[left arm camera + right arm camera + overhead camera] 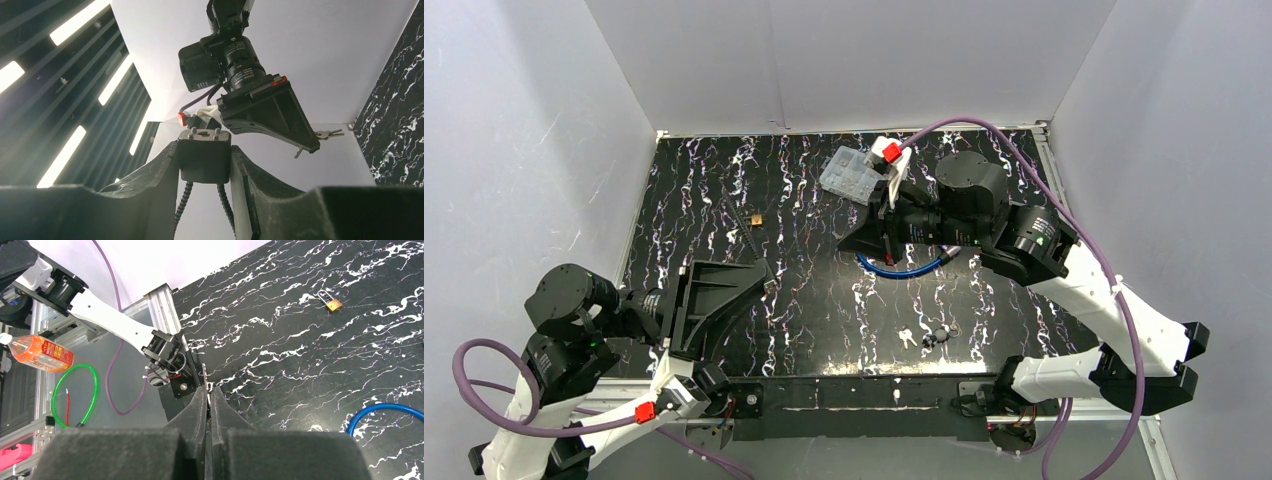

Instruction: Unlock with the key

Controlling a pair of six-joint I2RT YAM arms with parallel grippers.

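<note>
The key (327,134) sits pinched at the tip of the right gripper (208,392), whose fingers are pressed together on it above the middle of the worktop (824,300), towards the far edge. Facing it, and well apart, is the lock (204,162), a black block with a metal keyhole face, clamped between the fingers of the left gripper (204,149) over the left side of the worktop. Two ribbed black cords (186,200) hang from the lock's underside. A small brass padlock (755,219) lies on the left half, towards the far edge. A blue cable (899,268) loops on the surface under the right arm, loose keys (921,337) rest near the middle of the near edge, and a clear plastic box (852,172) is by the far edge.
</note>
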